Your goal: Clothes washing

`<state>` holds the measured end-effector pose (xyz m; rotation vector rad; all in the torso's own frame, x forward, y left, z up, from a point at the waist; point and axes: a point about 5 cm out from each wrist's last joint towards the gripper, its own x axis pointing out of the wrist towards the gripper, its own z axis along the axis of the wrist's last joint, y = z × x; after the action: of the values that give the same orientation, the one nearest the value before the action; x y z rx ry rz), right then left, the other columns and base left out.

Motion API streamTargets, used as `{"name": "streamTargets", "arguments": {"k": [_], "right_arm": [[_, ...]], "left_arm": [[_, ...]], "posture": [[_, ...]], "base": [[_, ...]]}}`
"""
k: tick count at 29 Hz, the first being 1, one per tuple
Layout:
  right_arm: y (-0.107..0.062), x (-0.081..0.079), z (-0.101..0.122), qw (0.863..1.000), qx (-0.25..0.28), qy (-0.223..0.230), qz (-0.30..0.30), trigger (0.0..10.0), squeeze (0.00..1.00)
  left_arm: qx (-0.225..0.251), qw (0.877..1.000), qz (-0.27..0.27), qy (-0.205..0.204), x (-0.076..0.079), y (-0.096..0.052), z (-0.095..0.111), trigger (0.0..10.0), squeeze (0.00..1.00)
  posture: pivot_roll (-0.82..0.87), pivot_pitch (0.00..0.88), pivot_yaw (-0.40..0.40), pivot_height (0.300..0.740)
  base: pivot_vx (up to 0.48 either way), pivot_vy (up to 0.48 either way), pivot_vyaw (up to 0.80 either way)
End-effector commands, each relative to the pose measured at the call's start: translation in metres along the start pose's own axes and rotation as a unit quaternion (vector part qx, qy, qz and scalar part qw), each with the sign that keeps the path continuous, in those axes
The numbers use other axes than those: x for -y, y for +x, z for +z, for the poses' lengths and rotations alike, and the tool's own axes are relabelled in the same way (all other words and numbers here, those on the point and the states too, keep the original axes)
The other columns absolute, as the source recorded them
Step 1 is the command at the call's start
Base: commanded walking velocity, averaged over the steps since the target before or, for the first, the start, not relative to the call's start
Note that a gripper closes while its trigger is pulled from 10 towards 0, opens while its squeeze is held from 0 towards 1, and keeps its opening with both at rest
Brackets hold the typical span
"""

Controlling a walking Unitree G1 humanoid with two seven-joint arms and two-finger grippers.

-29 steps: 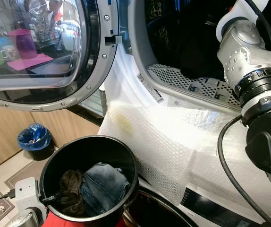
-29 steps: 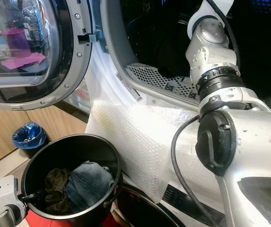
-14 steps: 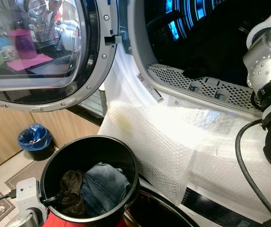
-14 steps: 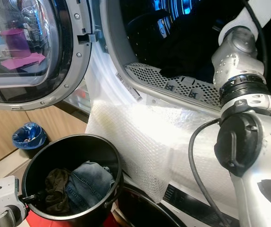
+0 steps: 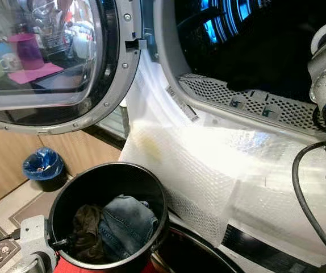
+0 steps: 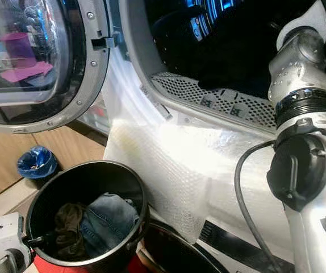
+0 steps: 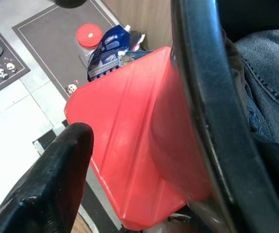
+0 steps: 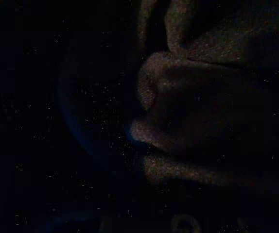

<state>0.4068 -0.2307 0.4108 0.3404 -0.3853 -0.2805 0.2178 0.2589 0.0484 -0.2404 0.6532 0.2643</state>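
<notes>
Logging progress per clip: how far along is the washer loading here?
Done: the door is open and dark cloth lies inside the drum. In hand: the right arm reaches into the drum, and its wrist view shows dark folded fabric. Left: jeans and a brown garment sit in the bucket.

Jeans (image 5: pixel 126 224) lie in the bucket (image 5: pixel 151 187), below the washer drum (image 5: pixel 254 45); the door (image 5: pixel 55 62) hangs open to the left.

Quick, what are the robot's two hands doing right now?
Left gripper: open around the bucket rim.
Right gripper: inside the drum, cannot be told.
</notes>
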Motion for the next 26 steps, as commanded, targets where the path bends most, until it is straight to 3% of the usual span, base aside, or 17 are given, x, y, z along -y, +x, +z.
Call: {"name": "streamTargets", "arguments": {"k": [1, 7, 10, 11, 13, 26], "right_arm": [[0.000, -0.004, 0.012, 0.999, 0.028, -0.006, 0.015, 10.0, 0.00], [-0.006, -0.028, 0.034, 0.980, 0.127, -0.123, 0.093, 10.0, 0.00], [-0.009, -0.031, 0.040, 0.959, 0.170, -0.202, 0.102, 10.0, 0.00], [-0.011, -0.029, 0.038, 0.941, 0.184, -0.267, 0.099, 10.0, 0.00], [-0.011, -0.028, 0.037, 0.933, 0.188, -0.290, 0.098, 10.0, 0.00], [-0.011, -0.028, 0.037, 0.933, 0.188, -0.290, 0.098, 10.0, 0.00]], "left_arm": [[-0.041, 0.999, 0.001, 0.005, 0.000, 0.001, -0.017, 10.0, 0.00], [-0.043, 0.999, -0.005, 0.006, 0.004, 0.002, -0.018, 10.0, 0.00], [-0.045, 0.999, -0.008, 0.006, 0.006, 0.003, -0.019, 10.0, 0.00], [-0.046, 0.999, -0.009, 0.006, 0.007, 0.004, -0.020, 10.0, 0.00], [-0.046, 0.999, -0.009, 0.006, 0.007, 0.004, -0.020, 10.0, 0.00], [-0.046, 0.999, -0.009, 0.006, 0.007, 0.004, -0.020, 10.0, 0.00]], "posture": [[0.11, 0.077, 0.036, 0.740], [0.08, 0.083, 0.043, 0.740], [0.07, 0.083, 0.040, 0.740], [0.07, 0.083, 0.040, 0.740], [0.07, 0.083, 0.040, 0.740], [0.07, 0.083, 0.040, 0.740]], "base": [[0.000, 0.000, 0.00], [0.000, 0.000, 0.00], [0.000, 0.000, 0.00], [0.000, 0.000, 0.00], [0.000, 0.000, 0.00], [0.000, 0.000, 0.00]]}}
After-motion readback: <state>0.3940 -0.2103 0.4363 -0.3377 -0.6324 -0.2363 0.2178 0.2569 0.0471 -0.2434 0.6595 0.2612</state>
